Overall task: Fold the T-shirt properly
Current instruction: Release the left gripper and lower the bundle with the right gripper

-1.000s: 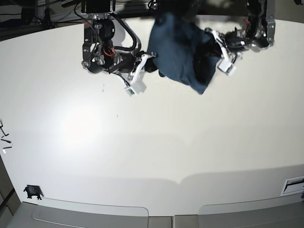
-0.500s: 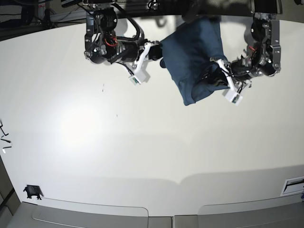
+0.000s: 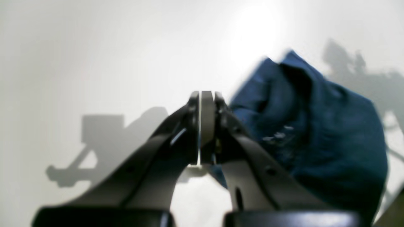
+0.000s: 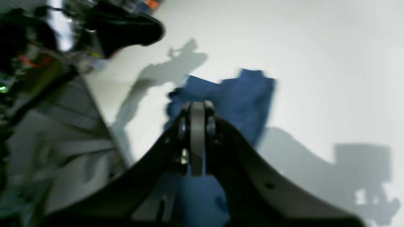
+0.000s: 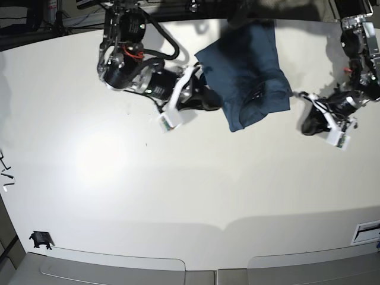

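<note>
The dark navy T-shirt (image 5: 249, 71) lies bunched and partly folded at the far middle of the white table (image 5: 178, 190). My right gripper (image 5: 209, 98) sits at the shirt's left edge. In the right wrist view this gripper (image 4: 197, 107) is shut, with T-shirt cloth (image 4: 240, 101) under and around its fingers. My left gripper (image 5: 295, 94) is at the shirt's right corner, which bulges toward it. The left wrist view shows that gripper (image 3: 206, 97) shut, the blurred T-shirt (image 3: 315, 132) spreading from its right finger.
Dark equipment and cables crowd the far table edge behind the shirt. A small black object (image 5: 40, 239) sits at the near left corner. A white slotted piece (image 5: 368, 230) is at the near right edge.
The shirt has come down from hanging between the arms to lying on the table. The left gripper has swung out to the right and nearer; the right gripper has shifted nearer along the shirt's left edge.
</note>
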Available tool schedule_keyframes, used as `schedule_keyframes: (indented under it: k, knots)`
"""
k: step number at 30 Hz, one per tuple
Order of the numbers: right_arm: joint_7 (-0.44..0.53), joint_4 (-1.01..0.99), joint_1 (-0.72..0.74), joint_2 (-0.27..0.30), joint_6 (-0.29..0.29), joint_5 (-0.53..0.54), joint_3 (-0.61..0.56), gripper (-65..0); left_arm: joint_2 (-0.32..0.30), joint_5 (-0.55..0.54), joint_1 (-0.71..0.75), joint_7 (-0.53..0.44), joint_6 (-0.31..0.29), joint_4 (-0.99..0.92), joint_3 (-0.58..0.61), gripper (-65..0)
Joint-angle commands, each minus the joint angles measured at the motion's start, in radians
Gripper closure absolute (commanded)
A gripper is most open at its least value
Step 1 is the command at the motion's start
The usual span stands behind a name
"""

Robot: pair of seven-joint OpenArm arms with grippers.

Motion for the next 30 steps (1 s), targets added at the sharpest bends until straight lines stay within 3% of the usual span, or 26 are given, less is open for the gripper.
schedule_keyframes:
  k: [1, 6, 13, 16, 21, 26, 30]
  knots:
    - [0.015, 0.017, 0.008, -0.021, 0.009, 0.030, -0.025, 0.0, -0.015, -0.018, -0.013, -0.034, -0.006, 0.017, -0.037, 0.0]
    - [0.028, 0.017, 0.008, -0.062, 0.009, -0.003, -0.191, 0.0, -0.020, -0.018, 0.022, -0.054, -0.006, 0.017, -0.145, 0.0]
    - [0.275, -0.041, 0.009, -0.062, -0.001, -0.416, -0.414, 0.0, -0.019, -0.018, 0.101, -0.078, -0.006, 0.017, -0.163, 0.0]
    - [0.346, -0.105, 0.010, -0.062, -0.108, -0.570, -0.460, 0.0, -0.019, -0.017, 0.117, -0.077, -0.006, 0.017, -0.163, 0.0]
    - [0.397, -0.285, 0.044, -0.062, -0.227, -0.736, -0.471, 0.0, -0.019, -0.018, 0.119, -0.081, -0.006, 0.017, -0.163, 0.0]
    - [0.398, -0.489, 0.113, -0.062, -0.264, -0.830, -0.469, 0.0, -0.019, -0.017, 0.119, -0.077, -0.006, 0.017, -0.163, 0.0]
    - [0.386, -0.523, 0.138, -0.040, -0.337, -0.866, -0.465, 0.0, -0.020, -0.017, 0.125, -0.077, -0.006, 0.017, -0.163, 0.0]
